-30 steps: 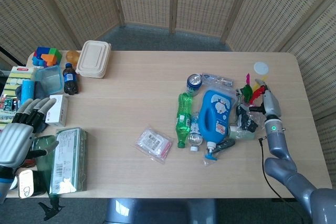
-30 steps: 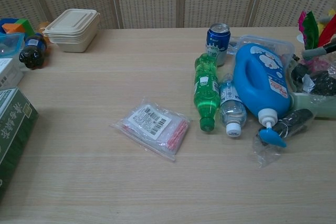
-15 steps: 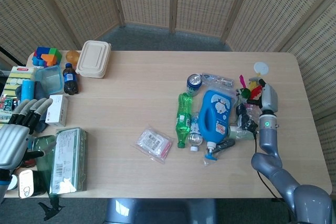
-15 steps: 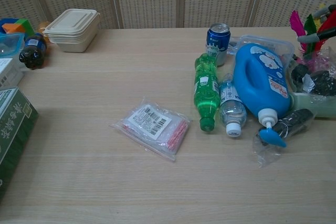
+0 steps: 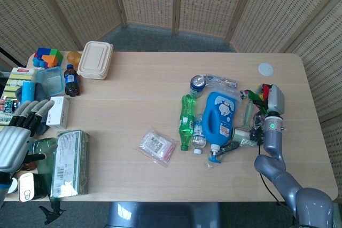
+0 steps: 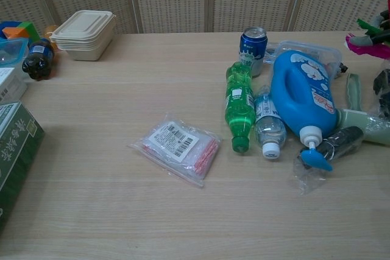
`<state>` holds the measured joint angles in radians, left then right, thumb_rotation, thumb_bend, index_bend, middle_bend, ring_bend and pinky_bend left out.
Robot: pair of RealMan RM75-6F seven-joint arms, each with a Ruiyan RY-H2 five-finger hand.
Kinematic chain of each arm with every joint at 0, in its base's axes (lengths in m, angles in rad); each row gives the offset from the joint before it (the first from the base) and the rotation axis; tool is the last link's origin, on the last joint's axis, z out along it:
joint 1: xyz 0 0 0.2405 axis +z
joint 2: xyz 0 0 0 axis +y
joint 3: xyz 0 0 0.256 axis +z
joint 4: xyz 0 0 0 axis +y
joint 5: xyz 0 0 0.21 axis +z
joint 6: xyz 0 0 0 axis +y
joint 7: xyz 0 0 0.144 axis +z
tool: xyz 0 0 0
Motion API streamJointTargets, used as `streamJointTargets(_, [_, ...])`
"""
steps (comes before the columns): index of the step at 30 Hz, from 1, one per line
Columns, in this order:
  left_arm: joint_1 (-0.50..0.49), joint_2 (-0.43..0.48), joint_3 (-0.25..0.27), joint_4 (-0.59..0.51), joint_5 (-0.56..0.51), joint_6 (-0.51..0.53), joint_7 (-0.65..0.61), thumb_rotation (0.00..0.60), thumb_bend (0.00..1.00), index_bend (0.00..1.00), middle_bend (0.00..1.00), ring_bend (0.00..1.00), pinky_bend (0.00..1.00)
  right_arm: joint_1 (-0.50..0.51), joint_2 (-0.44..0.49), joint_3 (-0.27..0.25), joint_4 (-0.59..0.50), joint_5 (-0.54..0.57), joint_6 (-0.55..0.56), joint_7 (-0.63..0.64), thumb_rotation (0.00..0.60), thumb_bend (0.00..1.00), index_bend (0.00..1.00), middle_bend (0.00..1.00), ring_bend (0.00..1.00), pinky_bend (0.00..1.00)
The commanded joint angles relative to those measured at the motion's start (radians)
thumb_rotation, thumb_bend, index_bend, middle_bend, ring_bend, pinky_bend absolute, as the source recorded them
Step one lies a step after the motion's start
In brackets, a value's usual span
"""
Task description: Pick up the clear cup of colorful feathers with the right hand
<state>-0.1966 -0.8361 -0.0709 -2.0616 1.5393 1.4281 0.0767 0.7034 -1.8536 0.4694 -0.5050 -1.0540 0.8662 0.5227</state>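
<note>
The cup of colorful feathers [image 5: 258, 94] is at the table's right side, its green, red and yellow feathers sticking out leftward. My right hand [image 5: 274, 100] grips it from the right, so the clear cup itself is mostly hidden. In the chest view only pink and green feathers [image 6: 368, 33] show at the right edge, raised above the table. My left hand [image 5: 16, 140] hovers at the table's left edge with its fingers spread, holding nothing.
Left of the right hand lie a blue detergent jug [image 5: 219, 117], a green bottle [image 5: 186, 121], a water bottle [image 5: 198, 134], a blue can [image 5: 197, 83] and bagged items. A white lid [image 5: 265, 69] sits behind. A plastic packet [image 5: 156, 146] lies mid-table; boxes crowd the left.
My right hand has lifted the feathers a little. The left hand has hardly moved.
</note>
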Motion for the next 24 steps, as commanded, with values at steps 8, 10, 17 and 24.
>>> streamJointTargets(8, [-0.009,-0.015,-0.004,0.010,-0.007,-0.014,0.000,0.600,0.26,0.00,0.00,0.00,0.00,-0.028,0.088,0.005,-0.159,-0.022,0.068,-0.027,0.600,0.21,0.75,0.84,0.82,0.61])
streamJointTargets(10, [-0.012,-0.018,-0.005,0.012,-0.007,-0.018,-0.001,0.600,0.26,0.00,0.00,0.00,0.00,-0.038,0.118,0.008,-0.221,-0.028,0.091,-0.039,0.600,0.21,0.75,0.84,0.82,0.61])
streamJointTargets(17, [-0.018,-0.029,-0.005,0.020,-0.006,-0.027,-0.006,0.600,0.26,0.00,0.00,0.00,0.00,-0.067,0.223,0.027,-0.429,-0.028,0.141,-0.088,0.600,0.20,0.74,0.83,0.82,0.61])
streamJointTargets(24, [-0.017,-0.034,-0.004,0.027,-0.002,-0.025,-0.013,0.600,0.26,0.00,0.00,0.00,0.00,-0.086,0.294,0.029,-0.567,-0.023,0.159,-0.135,0.600,0.20,0.74,0.83,0.82,0.61])
